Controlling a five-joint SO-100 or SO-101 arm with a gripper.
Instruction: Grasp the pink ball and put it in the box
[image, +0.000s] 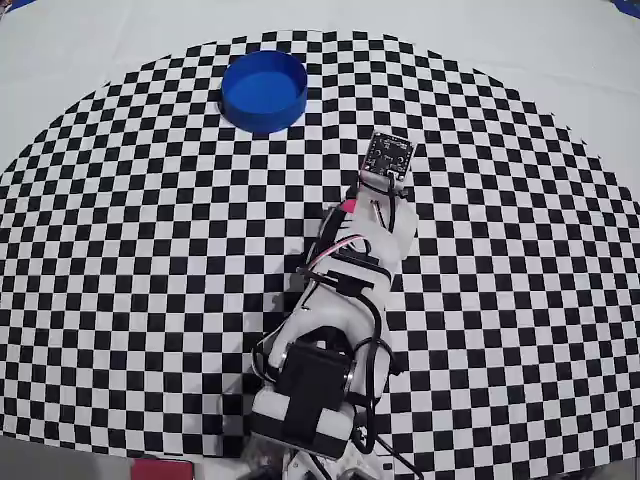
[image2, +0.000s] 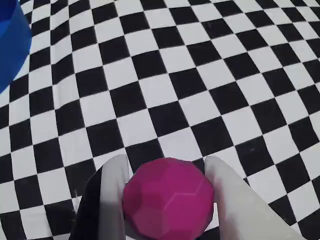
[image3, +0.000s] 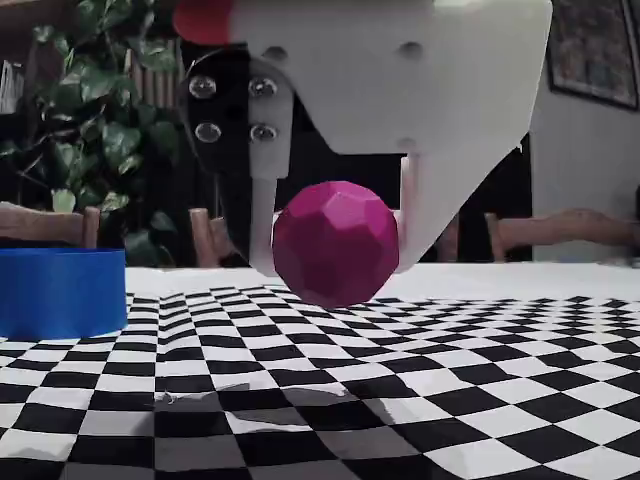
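Observation:
The pink ball (image2: 168, 200) is a faceted magenta sphere, and my gripper (image2: 167, 162) is shut on it, one white finger pressed against each side. In the fixed view the ball (image3: 335, 243) hangs a little above the checkered cloth in the gripper (image3: 335, 268), with its shadow on the cloth below. The box (image: 264, 90), a round blue open tub, stands at the back of the cloth, up and to the left of my arm (image: 340, 300). It also shows at the wrist view's top left corner (image2: 10, 45) and at the fixed view's left (image3: 60, 292). From overhead the arm hides most of the ball.
A black-and-white checkered cloth (image: 150, 250) covers the table, with plain white tabletop (image: 100, 40) beyond its rounded edge. In the fixed view, chairs (image3: 570, 232) and a leafy plant (image3: 90, 140) stand behind the table.

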